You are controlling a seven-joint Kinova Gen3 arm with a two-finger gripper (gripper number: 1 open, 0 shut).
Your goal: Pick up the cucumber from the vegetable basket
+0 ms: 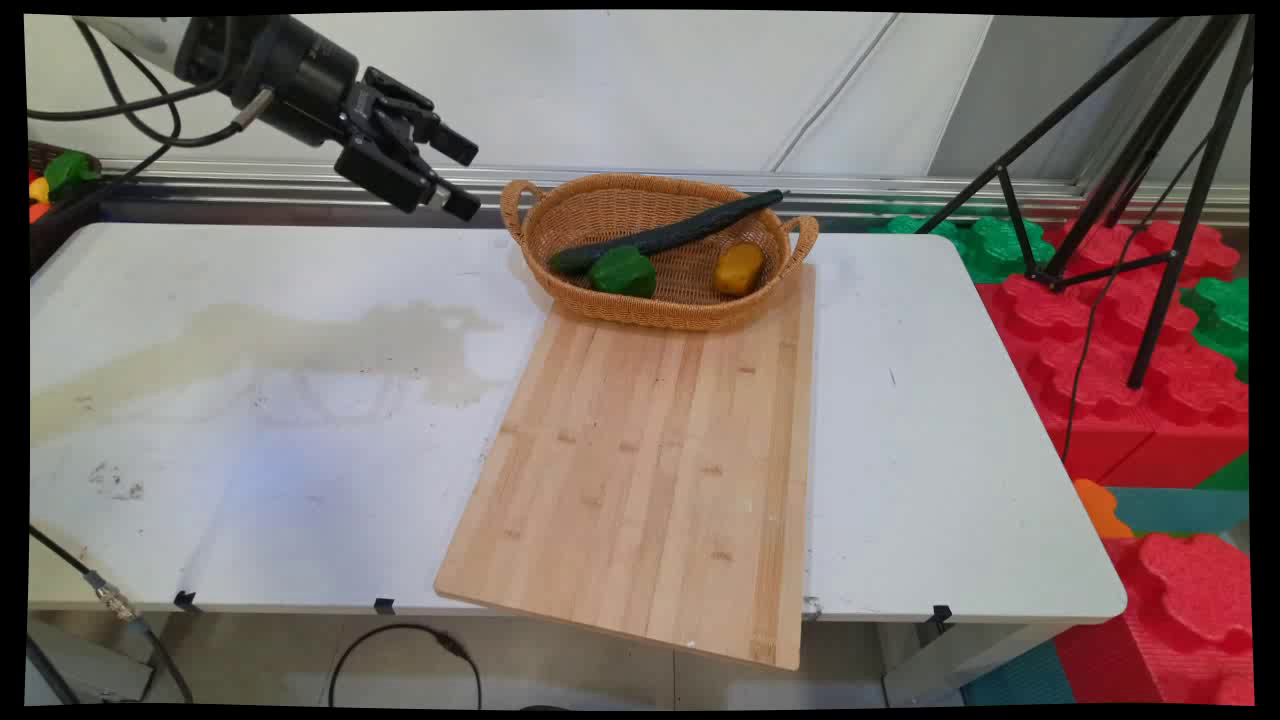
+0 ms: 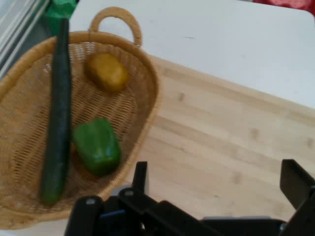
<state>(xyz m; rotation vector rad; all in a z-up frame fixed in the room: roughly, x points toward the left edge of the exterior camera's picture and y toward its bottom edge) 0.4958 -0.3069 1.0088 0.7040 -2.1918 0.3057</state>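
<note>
The hand (image 1: 455,180) hangs open and empty above the surface (image 1: 300,400), just left of the basket (image 1: 560,285). Nearest in the basket lies a green pepper (image 1: 622,271): light, smooth, likely slippery, best pinched across its body. A long cucumber (image 1: 665,235) leans over the rim; a yellow potato (image 1: 738,268) sits beyond. A cutting board (image 1: 650,470) touches the basket.

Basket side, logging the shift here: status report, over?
Claw open, empty, raised left of the basket. Basket holds cucumber, green pepper, yellow vegetable. It stands at the cutting board's far end.
</note>
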